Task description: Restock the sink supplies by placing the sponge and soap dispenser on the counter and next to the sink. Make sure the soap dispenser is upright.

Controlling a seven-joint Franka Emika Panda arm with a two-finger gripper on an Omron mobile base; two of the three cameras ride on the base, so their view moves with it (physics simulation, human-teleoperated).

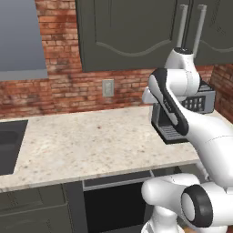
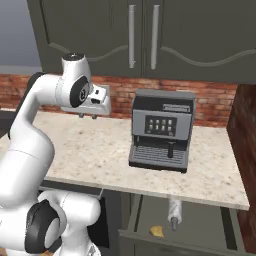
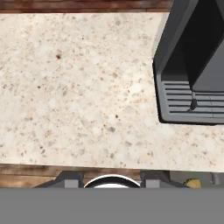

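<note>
The sponge and soap dispenser sit in the open drawer, well below our gripper and off to its right — the dispenser looks to be lying down. We hover over the worktop holding nothing; how far the jaws gape we cannot tell. Risks: clipping the coffee machine swinging across — or tipping the dispenser on placement.

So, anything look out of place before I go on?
Yes: the drawer under the counter stands open, right of the robot. The soap dispenser lies on its side in it, not upright, with the sponge beside it. Neither is on the counter yet. The coffee machine looks fine.
</note>
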